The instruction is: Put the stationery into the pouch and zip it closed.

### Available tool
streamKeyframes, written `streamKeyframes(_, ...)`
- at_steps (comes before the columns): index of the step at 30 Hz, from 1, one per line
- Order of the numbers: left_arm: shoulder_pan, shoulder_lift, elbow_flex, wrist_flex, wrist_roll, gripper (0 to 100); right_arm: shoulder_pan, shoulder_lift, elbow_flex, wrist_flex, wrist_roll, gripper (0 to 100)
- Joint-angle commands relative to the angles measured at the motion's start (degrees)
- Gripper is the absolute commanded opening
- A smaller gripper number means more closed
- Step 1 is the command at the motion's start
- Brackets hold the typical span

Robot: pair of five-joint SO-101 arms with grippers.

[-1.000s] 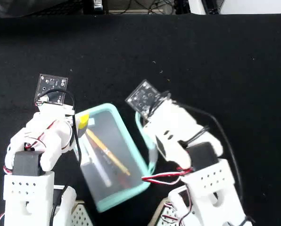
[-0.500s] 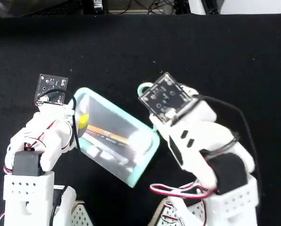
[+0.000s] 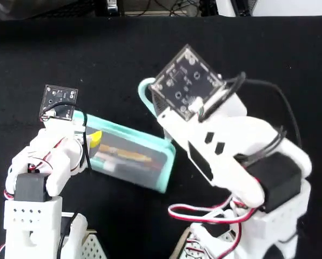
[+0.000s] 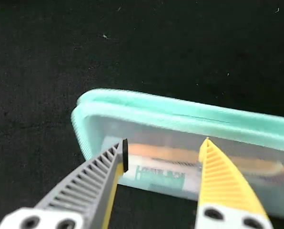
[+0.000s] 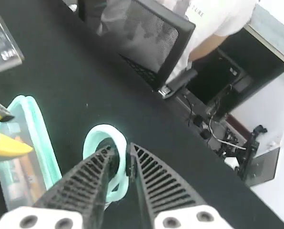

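A mint pouch point(image 3: 160, 162) with a clear window lies on the black table between the arms. An orange pencil point(image 3: 126, 156) and a white eraser point(image 4: 156, 175) show through the window. My left gripper point(image 4: 166, 145) is open, its fingertips spread over the pouch's point(image 4: 180, 112) left end; I cannot tell if they touch it. My right gripper point(image 5: 120, 150) is shut on the pouch's mint loop strap point(image 5: 96, 138), held up above the table. In the high view the loop point(image 3: 145, 91) pokes out from under the right arm's camera board.
The black table point(image 3: 258, 54) stretches far behind and to the right of the pouch. An office chair point(image 5: 147, 38) and cables point(image 5: 208, 129) stand beyond the table's far edge. The arm bases crowd the near edge.
The right arm rose and swung away from the near edge, keeping the loop. The pouch pivoted about its end at the left gripper and now lies crosswise. The left arm stayed put.
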Motion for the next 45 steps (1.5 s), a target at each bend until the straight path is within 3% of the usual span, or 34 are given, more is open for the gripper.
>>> streamKeyframes(1, -0.31, -0.88, -1.27, -1.14, -0.09, 26, -1.85, 5.14, -13.67, 3.43, -0.79, 1.2)
streamKeyframes(13, -0.40, -0.88, -1.98, -0.88, 0.00, 26, -3.69, 15.25, -36.00, 11.69, -0.88, 1.2)
streamKeyframes(18, -0.04, -3.43, -15.34, 7.74, 0.79, 26, -3.78, 14.99, -33.80, 11.69, -0.88, 1.2)
streamKeyframes(22, -0.04, -2.64, -24.40, 8.00, 1.14, 27, -3.78, 14.90, -34.51, 13.63, -0.70, 1.2)
streamKeyframes(26, 1.54, 6.77, -30.02, 8.18, 0.97, 33, -3.78, 14.81, -33.98, 14.15, -0.62, 1.2)
streamKeyframes(33, 9.10, 31.91, -44.53, 13.36, -9.05, 34, -3.87, 14.37, -33.89, 14.51, -0.79, 1.2)
streamKeyframes(41, 9.36, 48.09, -65.45, 31.12, -36.84, 34, -3.78, 5.41, -22.73, 14.24, -0.44, 1.2)
streamKeyframes(45, 9.89, 49.41, -70.29, 31.47, -39.30, 34, -3.78, 0.40, -15.60, 14.15, -0.62, 1.2)
